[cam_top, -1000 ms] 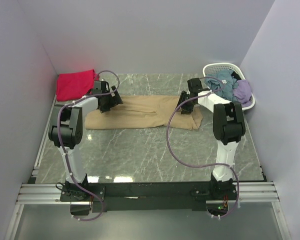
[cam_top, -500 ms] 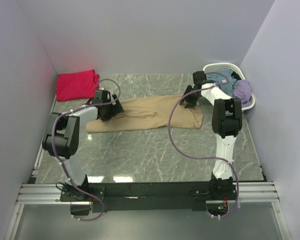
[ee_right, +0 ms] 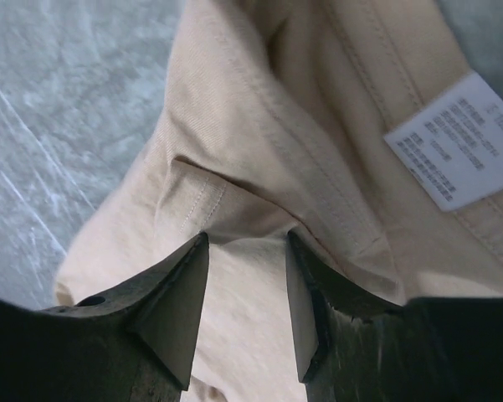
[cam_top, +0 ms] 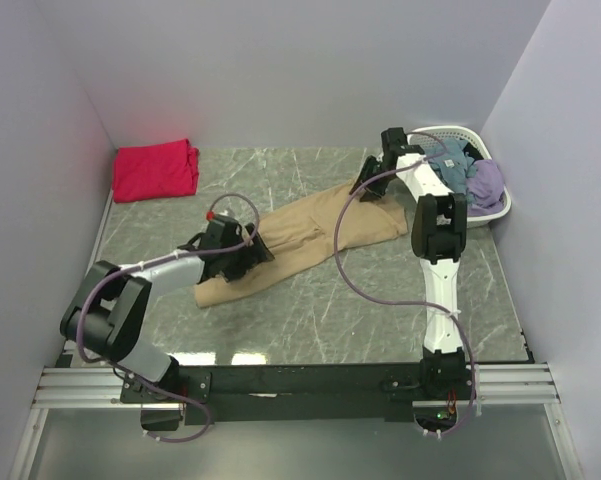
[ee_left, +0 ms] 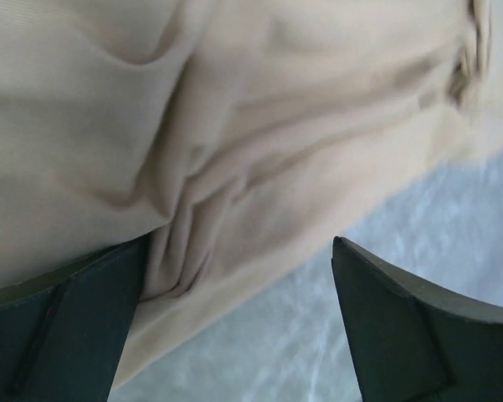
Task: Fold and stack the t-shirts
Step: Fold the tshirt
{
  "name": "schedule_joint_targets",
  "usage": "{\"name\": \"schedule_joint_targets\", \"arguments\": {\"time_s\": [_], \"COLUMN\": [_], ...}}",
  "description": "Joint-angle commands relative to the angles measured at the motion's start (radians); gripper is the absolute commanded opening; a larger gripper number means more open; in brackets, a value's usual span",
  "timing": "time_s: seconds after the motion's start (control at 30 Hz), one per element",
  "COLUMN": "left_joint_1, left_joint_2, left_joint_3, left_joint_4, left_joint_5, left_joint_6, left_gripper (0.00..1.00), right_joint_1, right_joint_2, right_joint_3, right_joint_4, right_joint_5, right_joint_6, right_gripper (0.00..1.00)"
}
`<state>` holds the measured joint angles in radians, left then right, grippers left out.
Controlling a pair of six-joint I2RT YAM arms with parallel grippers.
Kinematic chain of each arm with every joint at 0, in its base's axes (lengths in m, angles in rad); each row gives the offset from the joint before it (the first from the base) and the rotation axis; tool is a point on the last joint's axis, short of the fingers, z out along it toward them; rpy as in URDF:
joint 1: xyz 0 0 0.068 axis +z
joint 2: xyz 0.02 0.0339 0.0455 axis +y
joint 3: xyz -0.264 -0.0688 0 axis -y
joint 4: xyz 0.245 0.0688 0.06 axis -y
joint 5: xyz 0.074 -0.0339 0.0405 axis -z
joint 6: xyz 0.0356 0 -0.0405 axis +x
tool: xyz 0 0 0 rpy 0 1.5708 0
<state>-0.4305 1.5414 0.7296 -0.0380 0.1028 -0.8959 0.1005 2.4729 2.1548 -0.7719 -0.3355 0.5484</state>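
Lying slantwise on the desk (cam_top: 310, 310), the tan t-shirt (cam_top: 305, 232) is stretched from near left to far right. Its near-left end is straddled by the left gripper (ee_left: 240, 243), jaws held wide apart over rumpled cloth. Its far-right end, beside the white label (ee_right: 459, 138), is met by the right gripper (ee_right: 247, 236), jaws partly apart about a fold. The red-pink t-shirt (cam_top: 155, 170) is seen at far left.
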Motion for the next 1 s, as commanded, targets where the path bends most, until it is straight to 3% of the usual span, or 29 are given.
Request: {"name": "schedule_joint_targets", "arguments": {"time_s": [0.0, 0.13, 0.27, 0.4, 0.53, 0.63, 0.77, 0.97], "left_joint_1": [-0.143, -0.267, -0.375, -0.378, -0.335, -0.263, -0.162, 0.009], "left_joint_2": [0.005, -0.081, -0.167, -0.286, -0.284, -0.192, -0.025, 0.273], "left_joint_3": [-0.111, -0.144, -0.086, 0.115, 0.301, 0.422, 0.58, 0.732], "left_joint_4": [-0.233, -0.267, -0.443, -0.598, -0.6, -0.539, -0.446, -0.122], "left_joint_5": [0.101, 0.117, 0.006, -0.22, -0.348, -0.335, -0.229, 0.174], "left_joint_6": [-0.1, -0.167, -0.186, -0.135, -0.022, 0.104, 0.268, 0.382], "left_gripper": [0.99, 0.99, 0.99, 0.99, 1.0, 1.0, 0.99, 0.99], "right_joint_1": [0.022, 0.024, 0.018, 0.001, -0.016, -0.033, -0.067, -0.096], "right_joint_2": [0.096, 0.107, -0.006, -0.262, -0.472, -0.583, -0.655, -0.773], "right_joint_3": [0.173, 0.177, 0.0, -0.217, -0.387, -0.486, -0.608, -0.88], "right_joint_4": [-0.087, -0.025, 0.15, 0.417, 0.497, 0.491, 0.413, 0.493], "right_joint_5": [-0.068, -0.118, -0.136, -0.157, -0.054, 0.013, 0.064, 0.053], "right_joint_6": [-0.037, -0.041, -0.048, -0.051, -0.062, -0.061, -0.025, 0.019], "right_gripper": [0.49, 0.5, 0.52, 0.56, 0.62, 0.69, 0.69, 0.68]}}
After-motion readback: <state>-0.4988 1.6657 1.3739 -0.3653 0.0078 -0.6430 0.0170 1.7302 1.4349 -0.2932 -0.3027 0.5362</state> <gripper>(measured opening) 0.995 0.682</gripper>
